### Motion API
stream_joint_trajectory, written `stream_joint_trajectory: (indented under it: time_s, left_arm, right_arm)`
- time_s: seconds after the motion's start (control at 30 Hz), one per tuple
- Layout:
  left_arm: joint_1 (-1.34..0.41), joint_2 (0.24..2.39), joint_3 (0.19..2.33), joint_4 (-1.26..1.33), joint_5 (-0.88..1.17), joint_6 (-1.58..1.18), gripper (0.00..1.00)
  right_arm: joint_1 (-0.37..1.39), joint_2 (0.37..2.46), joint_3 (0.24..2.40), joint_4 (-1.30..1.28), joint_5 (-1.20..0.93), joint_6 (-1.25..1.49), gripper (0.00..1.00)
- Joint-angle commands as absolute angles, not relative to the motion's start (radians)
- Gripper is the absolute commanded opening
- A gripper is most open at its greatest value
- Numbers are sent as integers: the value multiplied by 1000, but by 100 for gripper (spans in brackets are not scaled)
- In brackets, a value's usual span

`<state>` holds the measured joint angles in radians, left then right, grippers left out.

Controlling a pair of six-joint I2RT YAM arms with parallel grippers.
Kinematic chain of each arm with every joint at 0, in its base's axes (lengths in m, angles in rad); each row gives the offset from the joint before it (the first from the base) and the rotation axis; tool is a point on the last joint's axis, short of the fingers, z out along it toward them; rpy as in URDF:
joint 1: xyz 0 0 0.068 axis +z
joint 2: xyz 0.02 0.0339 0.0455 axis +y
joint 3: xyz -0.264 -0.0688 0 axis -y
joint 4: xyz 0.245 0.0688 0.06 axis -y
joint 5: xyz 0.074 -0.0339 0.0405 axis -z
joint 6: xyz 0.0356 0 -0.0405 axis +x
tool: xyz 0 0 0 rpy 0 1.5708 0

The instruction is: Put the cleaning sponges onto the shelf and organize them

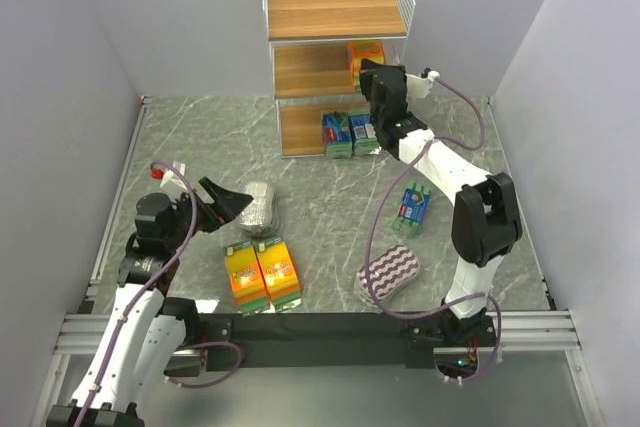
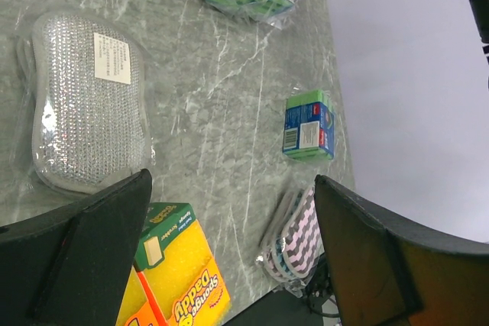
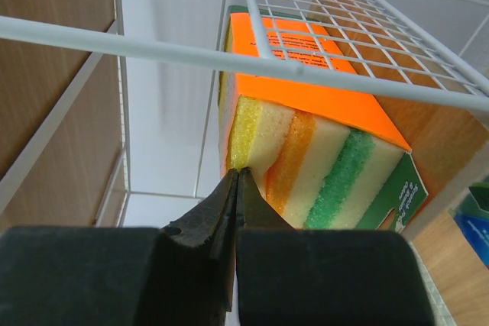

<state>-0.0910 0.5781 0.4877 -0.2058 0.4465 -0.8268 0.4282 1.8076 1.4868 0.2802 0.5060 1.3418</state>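
Observation:
The shelf (image 1: 335, 12) stands at the back. One orange-yellow pack (image 1: 365, 55) sits on its middle tier; in the right wrist view the pack (image 3: 321, 127) lies just beyond the wire (image 3: 153, 47). My right gripper (image 1: 372, 72) (image 3: 237, 177) is shut, its tips touching the pack's yellow corner. Two blue-green packs (image 1: 337, 133) (image 1: 364, 131) stand at the bottom tier. My left gripper (image 1: 232, 209) (image 2: 231, 181) is open and empty above the table, just left of the silvery-grey pack (image 1: 259, 207) (image 2: 88, 101).
A third blue-green pack (image 1: 411, 207) (image 2: 308, 126) lies on the marble table right of centre. The purple-white wavy pack (image 1: 389, 272) (image 2: 296, 234) lies near the front edge by the right arm's base. Grey walls close in both sides.

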Motion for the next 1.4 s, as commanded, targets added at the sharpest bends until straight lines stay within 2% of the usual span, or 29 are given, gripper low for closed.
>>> stream_joint_trajectory:
  time_s: [0.0, 0.3, 0.4, 0.43, 0.53, 0.63, 0.8, 0.87, 0.9, 0.93, 1.0, 1.03, 1.1, 1.2, 1.37]
  left_arm:
    - [-92, 555, 532, -206, 434, -801, 94]
    - [-92, 554, 522, -204, 442, -804, 94]
    - [-92, 555, 522, -199, 442, -807, 94]
    - [-92, 554, 522, -199, 442, -807, 94]
    - [-92, 554, 528, -206, 437, -804, 94]
    - [-92, 546, 534, -216, 428, -799, 94]
    - [-92, 532, 548, -250, 387, -804, 92]
    - [-92, 528, 569, -294, 318, -822, 84]
    - [-92, 528, 581, -323, 290, -827, 76]
    - [-91, 531, 595, -389, 264, -834, 53]
    - [-92, 540, 635, -475, 150, -859, 13]
    - [-92, 545, 662, -586, 108, -894, 1]
    - [-92, 560, 676, -675, 19, -917, 1]
    - [-94, 571, 680, -779, 21, -992, 1]
    - [-94, 584, 582, -876, 6, -1094, 1]
  right_arm:
    - [433, 1842, 1529, 305, 548, 1341, 0]
    - [433, 1839, 1523, 345, 549, 1318, 0]
    - [434, 1832, 1513, 377, 516, 1290, 25]
    - [433, 1829, 1502, 393, 505, 1281, 42]
    - [434, 1796, 1457, 459, 473, 1250, 71]
    - [443, 1746, 1387, 529, 448, 1221, 81]
    - [456, 1611, 1203, 584, 400, 1221, 83]
    - [474, 1524, 1129, 594, 361, 1206, 82]
    - [483, 1491, 1052, 610, 360, 1191, 82]
    - [497, 1458, 1016, 607, 365, 1172, 81]
    - [541, 1362, 936, 550, 364, 1125, 80]
    - [560, 1333, 914, 523, 364, 1100, 79]
    - [606, 1258, 862, 421, 367, 1060, 78]
    - [658, 1200, 822, 306, 339, 973, 71]
    - [698, 1241, 873, 33, 215, 830, 69]
